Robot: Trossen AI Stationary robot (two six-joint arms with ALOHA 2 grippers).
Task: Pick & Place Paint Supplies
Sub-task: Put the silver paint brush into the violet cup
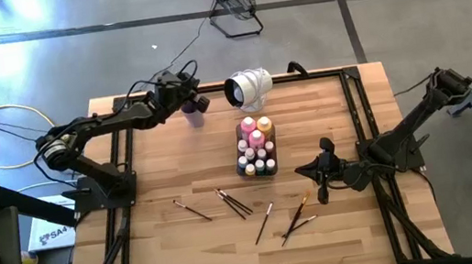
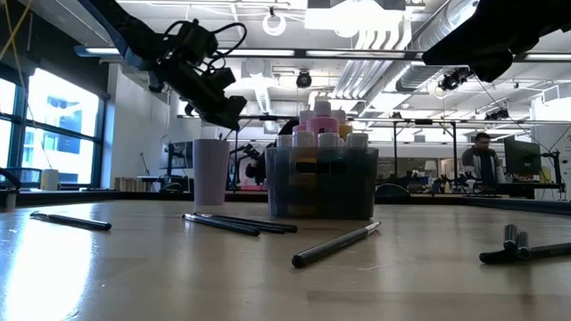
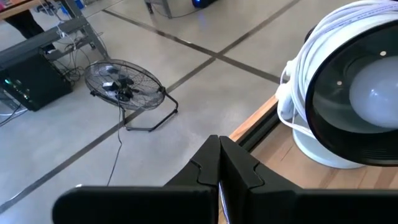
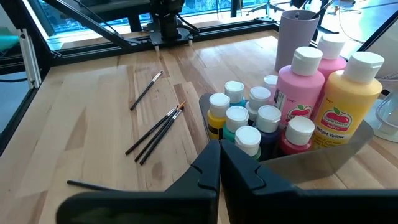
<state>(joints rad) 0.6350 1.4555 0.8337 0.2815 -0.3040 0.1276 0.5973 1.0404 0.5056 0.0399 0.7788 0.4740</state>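
Wooden counter (image 1: 188,250) carrying everything, with brushes scattered along its near half and bottles grouped at its middle. Starting from the left edge: left gripper (image 1: 198,103) clenched on nothing, raised near the far edge just above the lilac cup (image 1: 191,116). Next, a lone paintbrush (image 1: 192,210) lying flat toward the near-left part, then a bundle of three brushes (image 1: 234,203) touching one another, then a single brush (image 1: 264,222), then a crossed pair (image 1: 296,220) nearest the right. Judged light, thin and stiff, prone to rolling on the smooth wood; best pinched across the middle of the handle, jaws square to its length, and taken one at a time from the bundle since neighbours may drag along. At the counter's middle, the clear tray (image 4: 348,155) holding the pink bottle (image 4: 302,93) and the orange-yellow bottle (image 4: 351,102) upright at its far end, with tiny white-capped bottles (image 4: 239,121) packed close at its near end. Large bottles judged fairly heavy with slick plastic walls, best gripped at the neck under the cap; tiny ones light but crowded, so taken from above by the cap. Right gripper (image 1: 321,176) clenched and empty, hovering right of the tray, toward the right edge.
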